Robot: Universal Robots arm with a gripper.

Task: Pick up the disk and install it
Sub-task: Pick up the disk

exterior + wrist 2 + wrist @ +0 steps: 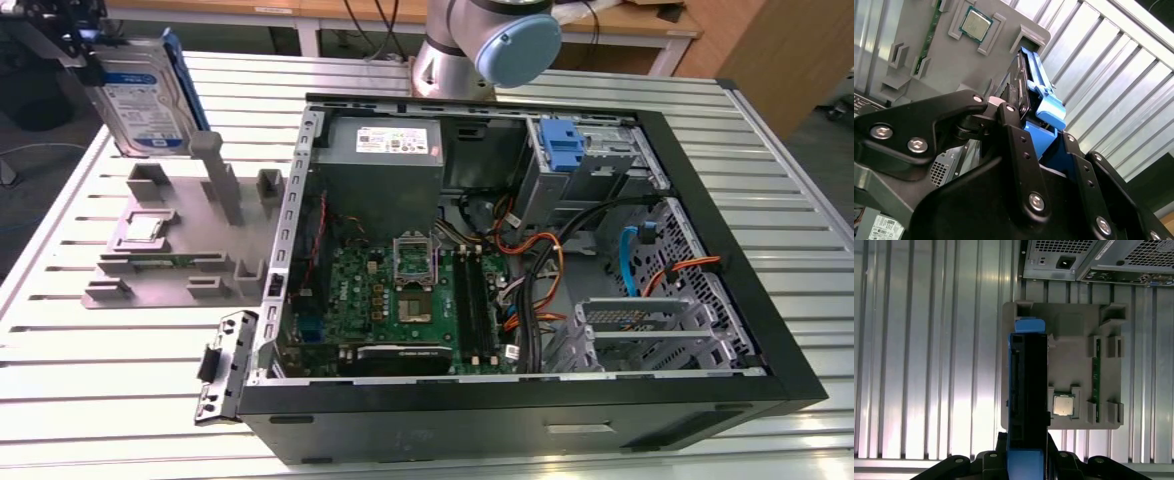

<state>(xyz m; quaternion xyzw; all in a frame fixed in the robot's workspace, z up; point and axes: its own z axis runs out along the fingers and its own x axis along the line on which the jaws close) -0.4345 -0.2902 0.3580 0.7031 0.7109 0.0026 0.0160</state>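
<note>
Gripping the disk [138, 108] by its upper end, the arm's black gripper [78, 48] holds the silver drive upright in the air at the exterior view's far left. The white-and-blue label faces the camera, and the blue carrier rail [187, 80] runs along the edge toward the exterior view's right. The drive hangs above the far end of a gray fixture tray [200, 235], which lies flat on the slatted metal table [80, 400]. One of the tray's upright posts [220, 185] stands just beside the drive's lower corner; whether the two touch cannot be told.

In the second wrist view, the black fingers [1014, 135] are closed against both faces of the drive, the blue rail pinched between them. The first wrist view looks down the drive edge-on over the side of the tray, where a small square chip [1063, 405] sits in a pocket and a green memory stick [1095, 375] stands in a slot near it.

Just beside the tray, on the exterior view's right, lies a computer case [534, 425] with its side panel off. Its motherboard [387, 290] is exposed, and a bare blue bracket [567, 150] sits in the drive bay at the far corner. The arm's base [467, 50] rises behind the case.
</note>
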